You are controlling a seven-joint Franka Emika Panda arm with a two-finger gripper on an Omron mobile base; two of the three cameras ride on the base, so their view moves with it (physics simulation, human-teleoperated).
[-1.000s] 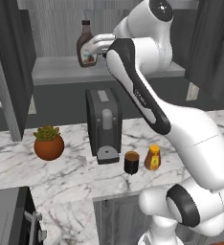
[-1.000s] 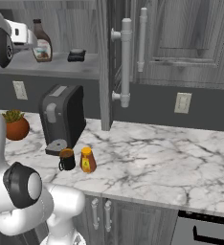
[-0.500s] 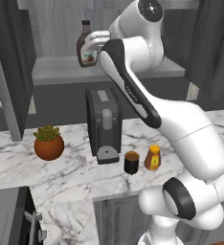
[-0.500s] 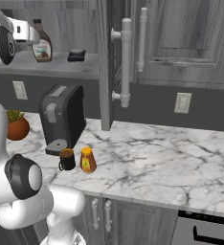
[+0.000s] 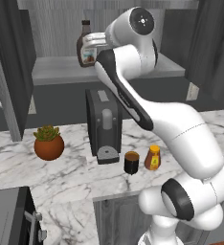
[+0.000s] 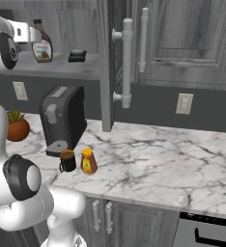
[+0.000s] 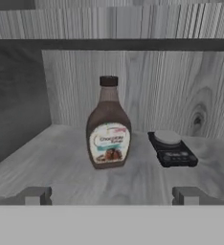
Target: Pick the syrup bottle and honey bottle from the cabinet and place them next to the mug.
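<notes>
Inside the grey wood-grain cabinet, the syrup bottle stands upright on the shelf, its white label reading "Chocolate"; smaller print is blurred. A small black scale sits just beside it. The pincer hangs before the bottle, wide open, empty.

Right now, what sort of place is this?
A simulated home kitchen: marble counter with a coffee machine, grey wall cabinets, and a syrup bottle on a shelf.

1. A rendered home kitchen: white grey-veined marble worktop above grey wood-grain cupboard doors.
2. A black boxy coffee machine stands on it.
3. Grey wall cupboards with long pale bar handles hang above.
</notes>
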